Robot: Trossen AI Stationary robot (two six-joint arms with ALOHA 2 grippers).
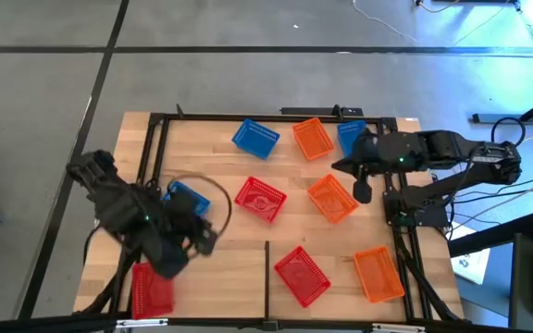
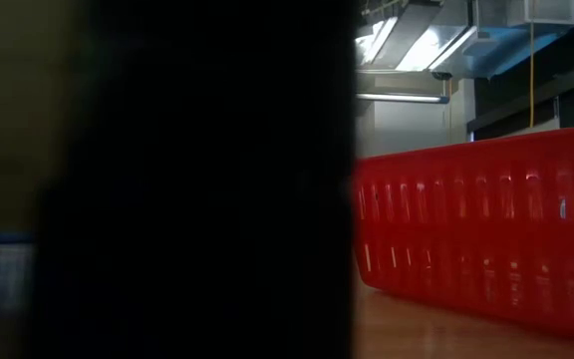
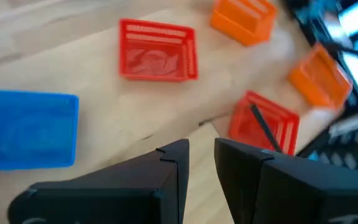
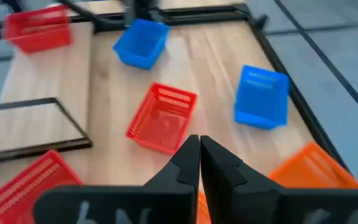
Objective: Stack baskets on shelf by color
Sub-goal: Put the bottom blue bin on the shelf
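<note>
The left gripper hangs over the table's left side, fingers a narrow gap apart, holding nothing; a blue basket lies just beside it and a red basket sits at the front-left corner. The right gripper, fingers pressed together and empty, hovers near the right edge above an orange basket. All baskets look empty, scattered singly: a central red one, another red near the front.
</note>
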